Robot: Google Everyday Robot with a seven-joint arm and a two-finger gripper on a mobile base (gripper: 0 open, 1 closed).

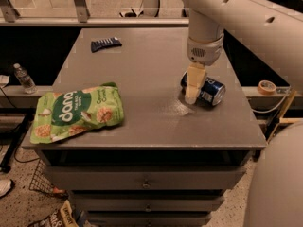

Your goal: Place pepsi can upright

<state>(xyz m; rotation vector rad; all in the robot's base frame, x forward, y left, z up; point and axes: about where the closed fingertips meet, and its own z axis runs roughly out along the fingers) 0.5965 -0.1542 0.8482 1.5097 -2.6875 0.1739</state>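
Observation:
The pepsi can (212, 93), dark blue with white lettering, lies on its side on the grey cabinet top (142, 70), near the right edge. My gripper (193, 96) hangs straight down from the white arm (204, 37). It is lowered over the can's left half, and its cream tip reaches almost to the table surface in front of the can. The part of the can behind the gripper is hidden.
A green snack bag (78, 112) lies flat at the front left of the cabinet top. A small dark blue packet (105, 43) lies at the back left. A water bottle (23, 78) and a tape roll (267, 86) sit on ledges beside the cabinet.

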